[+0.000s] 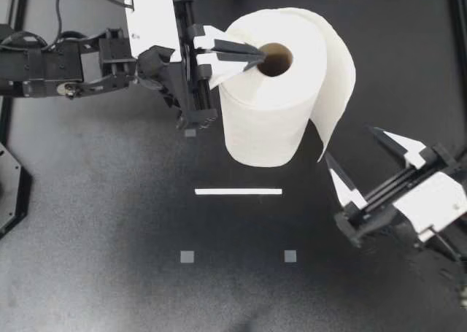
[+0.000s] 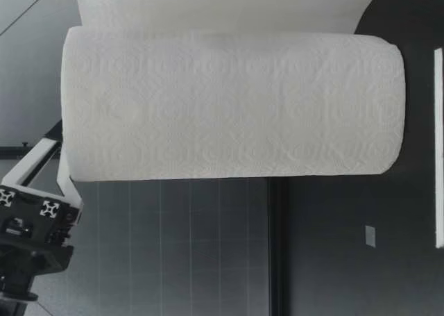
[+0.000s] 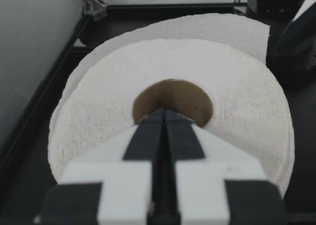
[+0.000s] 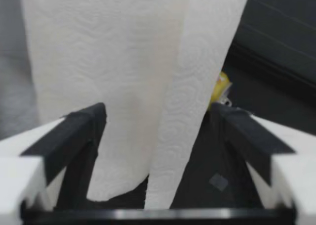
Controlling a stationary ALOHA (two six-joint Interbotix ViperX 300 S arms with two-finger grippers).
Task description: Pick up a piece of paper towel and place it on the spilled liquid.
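Paper towel roll [image 1: 266, 106] stands upright on the counter [image 1: 109, 222]; left end effector [image 1: 257, 58] pressed together at its core, right end effector [image 1: 352, 148] spread near the hanging loose sheet [image 1: 337, 91]

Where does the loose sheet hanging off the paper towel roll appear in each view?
Top view: the loose sheet curls off the roll toward my right end effector.
Low view: the sheet stands beside the roll, along its whole height.
Left wrist view: the sheet curves beyond the roll.
Right wrist view: the sheet hangs between the open fingers, in front of the roll.
Shared landmark: the roll.
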